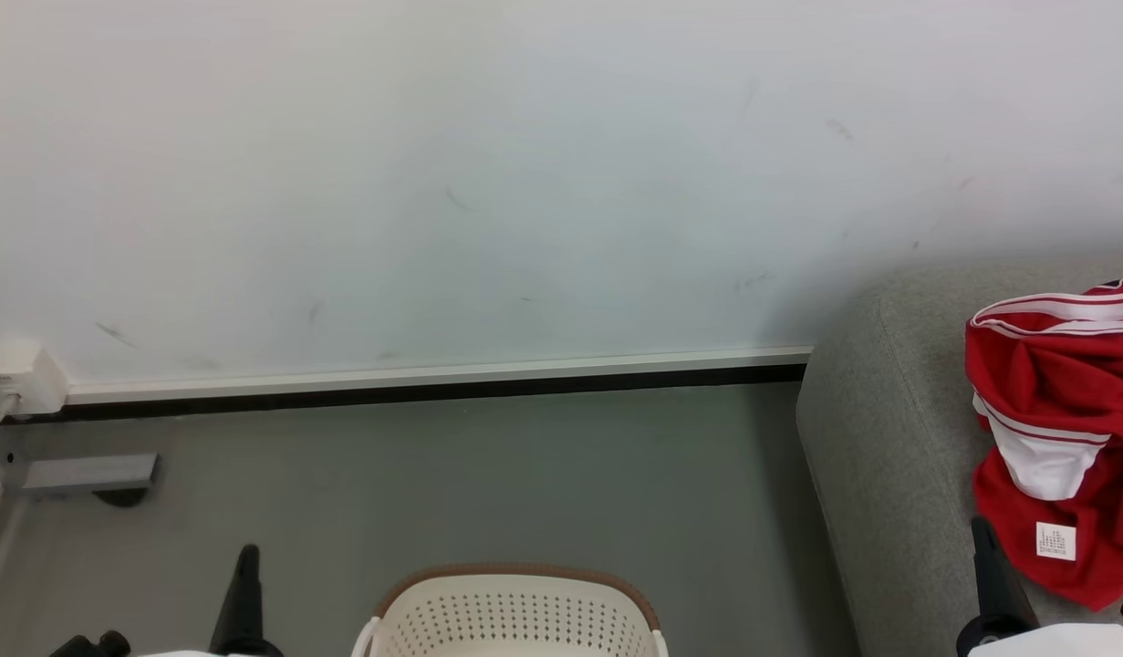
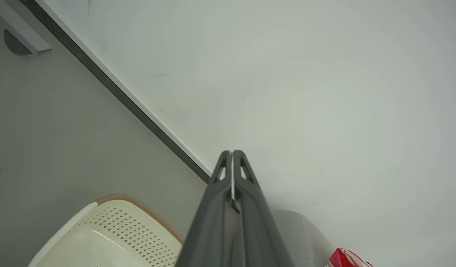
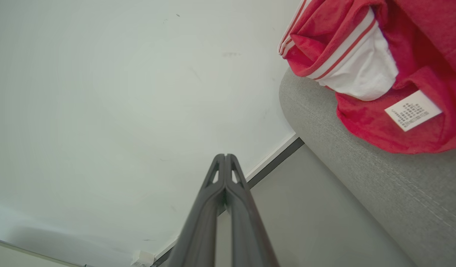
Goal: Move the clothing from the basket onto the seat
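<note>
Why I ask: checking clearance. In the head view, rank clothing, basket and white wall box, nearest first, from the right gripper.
From the right gripper:
1. Clothing, just beside it, right.
2. Basket, bottom middle.
3. White wall box, far left.

Bright, even, diffuse indoor light.
The wall [image 1: 525, 182] reads pale and glare-free; soft shadow lies beside the seat [image 1: 871, 438]; focus sharp.

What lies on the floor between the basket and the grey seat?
Nothing. In the head view, the stretch of grey floor between the basket and the seat is bare.
</note>
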Available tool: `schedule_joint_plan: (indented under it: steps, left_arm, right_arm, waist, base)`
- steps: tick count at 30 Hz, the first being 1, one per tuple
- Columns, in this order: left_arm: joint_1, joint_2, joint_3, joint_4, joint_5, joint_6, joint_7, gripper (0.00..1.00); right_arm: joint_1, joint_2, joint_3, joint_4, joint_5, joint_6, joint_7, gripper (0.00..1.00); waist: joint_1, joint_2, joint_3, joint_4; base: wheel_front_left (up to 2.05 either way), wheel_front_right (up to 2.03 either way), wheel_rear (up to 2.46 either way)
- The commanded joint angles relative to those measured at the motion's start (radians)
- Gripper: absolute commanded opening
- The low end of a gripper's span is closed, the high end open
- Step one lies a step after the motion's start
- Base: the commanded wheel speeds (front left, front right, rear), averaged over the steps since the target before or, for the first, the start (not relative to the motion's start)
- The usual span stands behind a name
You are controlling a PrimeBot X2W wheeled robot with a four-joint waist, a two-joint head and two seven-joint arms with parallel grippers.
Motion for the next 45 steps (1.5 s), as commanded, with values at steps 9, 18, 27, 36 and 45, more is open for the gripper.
schedule_joint_plan:
  steps: [9,18,27,36,45]
  left_arm:
    - [-0.029,0.010,0.000,-0.024,-0.132,-0.003,0.032,0.00]
    - [-0.037,0.011,-0.002,-0.032,-0.229,-0.004,0.058,0.00]
    - [-0.043,0.012,-0.005,-0.039,-0.317,-0.004,0.081,0.00]
    - [-0.049,0.012,-0.007,-0.047,-0.402,-0.005,0.103,0.00]
    - [-0.054,0.013,-0.009,-0.054,-0.475,-0.005,0.124,0.00]
  right_arm:
    - [-0.032,-0.002,-0.027,-0.018,0.113,-0.001,0.030,0.00]
    - [-0.037,0.001,-0.045,-0.023,0.197,-0.001,0.053,0.00]
    - [-0.042,0.004,-0.060,-0.027,0.275,-0.001,0.077,0.00]
    - [-0.044,0.006,-0.076,-0.030,0.346,-0.001,0.098,0.00]
    - [-0.046,0.009,-0.089,-0.033,0.413,-0.002,0.117,0.00]
  waist:
    - [0.0000,0.0000,0.001,-0.002]
    - [0.0000,0.0000,0.003,-0.004]
    - [0.0000,0.0000,0.004,-0.005]
    - [0.0000,0.0000,0.005,-0.007]
    - [0.0000,0.0000,0.006,-0.009]
  base:
    - [0.00,0.00,0.00]
    - [0.00,0.00,0.00]
    - [0.00,0.00,0.00]
    - [0.00,0.00,0.00]
    - [0.00,0.00,0.00]
